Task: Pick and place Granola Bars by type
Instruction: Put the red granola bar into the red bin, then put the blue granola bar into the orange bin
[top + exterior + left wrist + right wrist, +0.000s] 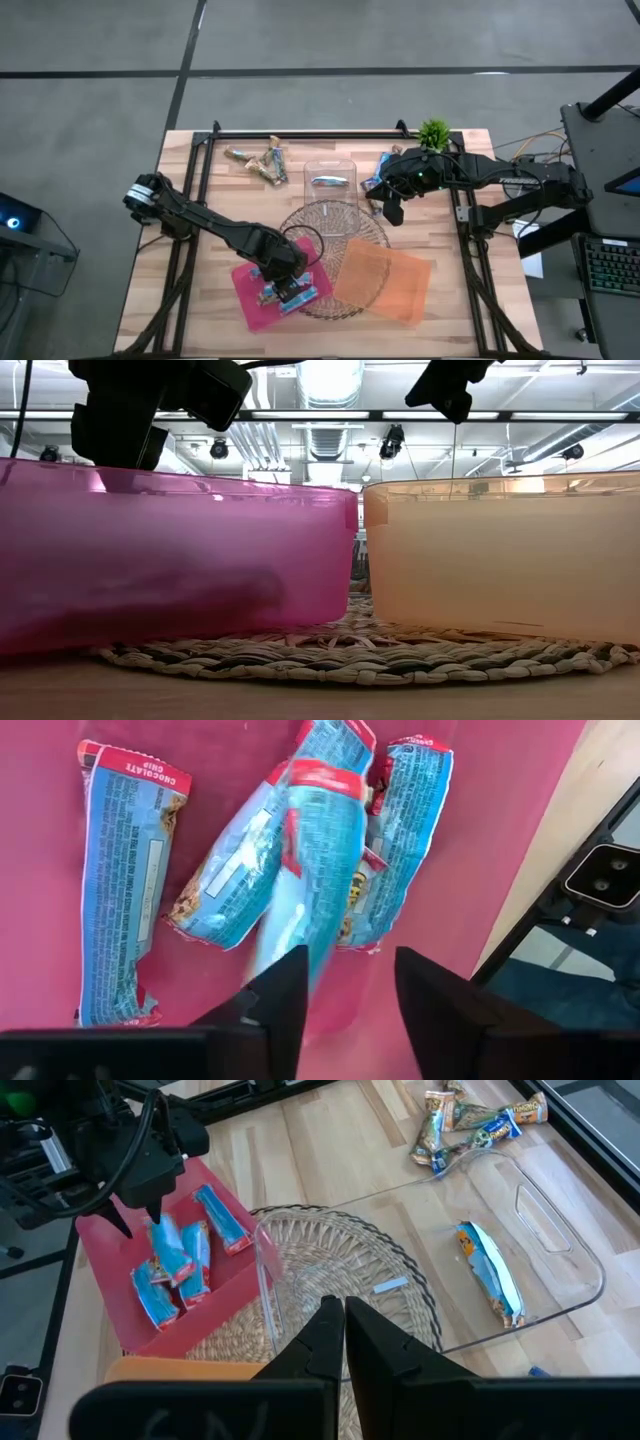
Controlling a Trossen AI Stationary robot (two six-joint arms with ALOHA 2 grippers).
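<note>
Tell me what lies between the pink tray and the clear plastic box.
In the high view, only the woven round mat lies between the pink tray and the clear plastic box; the right wrist view shows the same, the mat bare there.

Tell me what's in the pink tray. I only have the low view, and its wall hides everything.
Observer: Several blue-wrapped granola bars lie in the pink tray.
Operator: Left gripper holding one?
Observer: The left gripper hangs over them with its fingers apart; one bar lies right at the tips.
Operator: Right side?
Observer: The right gripper is shut on nothing, above the table beside the wicker mat, near the clear box that holds a single bar.
</note>
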